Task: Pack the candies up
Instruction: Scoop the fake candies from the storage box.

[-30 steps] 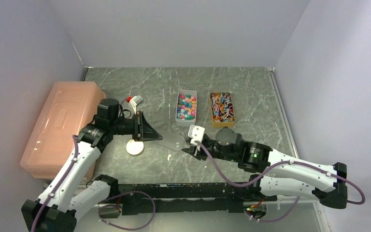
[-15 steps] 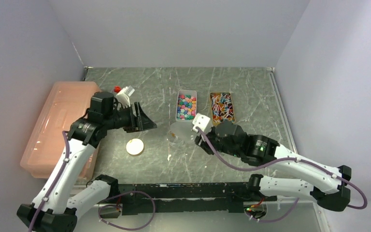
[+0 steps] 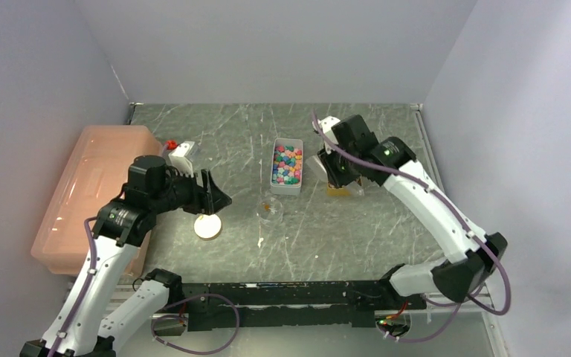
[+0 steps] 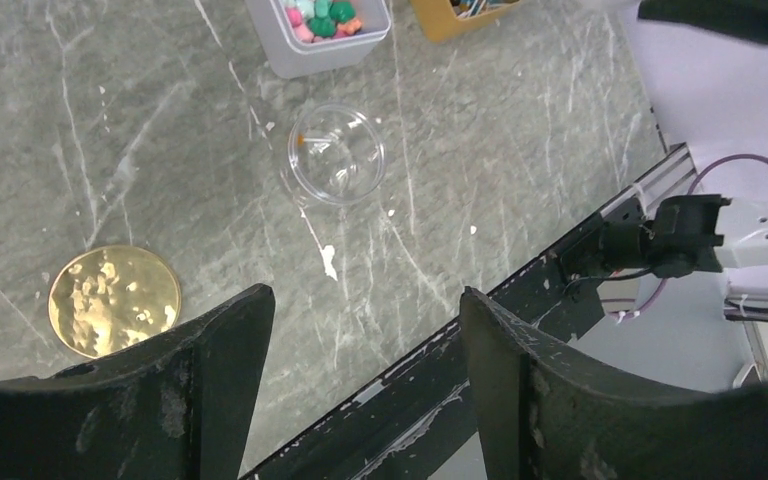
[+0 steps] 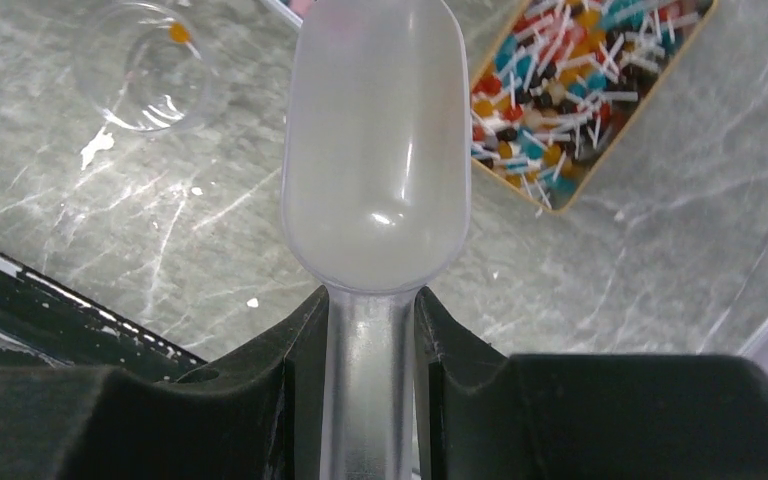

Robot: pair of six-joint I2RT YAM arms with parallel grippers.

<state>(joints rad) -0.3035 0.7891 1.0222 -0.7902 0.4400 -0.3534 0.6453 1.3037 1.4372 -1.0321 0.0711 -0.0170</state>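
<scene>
Candies sit heaped in a white tray at the far middle of the table, mixed pink, blue, green and yellow. In the left wrist view only the tray's near end shows, at the top edge.

Just right of it is a yellow tray of lollipops. From above, the right arm covers most of that tray.

The right gripper is up over the lollipop tray, jaws pinched on the handle of a translucent scoop. The scoop bowl is empty and points away from the wrist. In the wrist view it lies over bare table, between the lollipop tray and a clear cup.

The clear cup stands near of the white tray, apart from it, with one small orange bit inside.

The left gripper hovers left of the cup, jaws spread wide with nothing between them. A gold disc lies flat on the table just near of it, well apart from the cup.

A white speck lies on the table near of the cup. A pink lidded bin fills the left edge of the table, behind the left arm.
</scene>
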